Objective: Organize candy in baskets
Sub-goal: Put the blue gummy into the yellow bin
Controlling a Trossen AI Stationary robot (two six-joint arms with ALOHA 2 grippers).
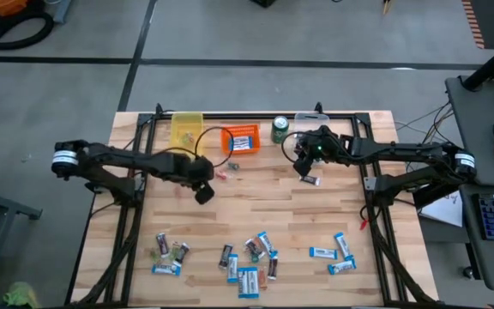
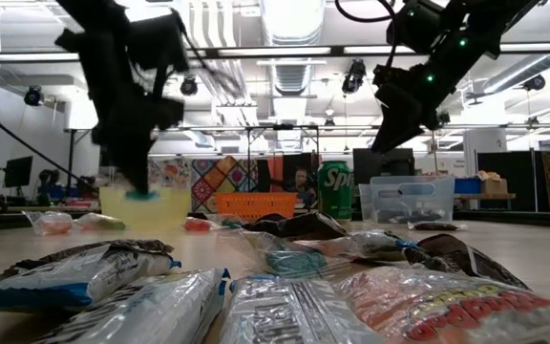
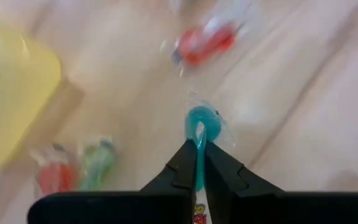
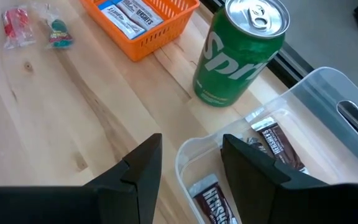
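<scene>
Left gripper (image 3: 199, 163) is clamped on a small blue wrapped candy (image 3: 202, 124), a grip that the left wrist and low views reveal; from above, the same gripper (image 1: 203, 194) merely hangs over bare wood in front of the yellow basket (image 1: 186, 125). That wrist view also catches a red sweet (image 3: 205, 41) beyond the fingers and a red and a green one nearby, all blurred. Right gripper (image 4: 190, 163) holds its fingers apart with nothing between them, just above the near rim of the clear basket (image 4: 328, 93), where dark brown mini bars (image 4: 277, 144) lie. A green soda can (image 4: 241, 50) stands between the clear basket and the orange basket (image 4: 151, 28), which holds blue-and-white bars. In the high view, a loose spread of candy (image 1: 249, 262) covers the table's near edge; the low view shows those wrappers (image 2: 285, 296) up close, hiding much of the tabletop.
</scene>
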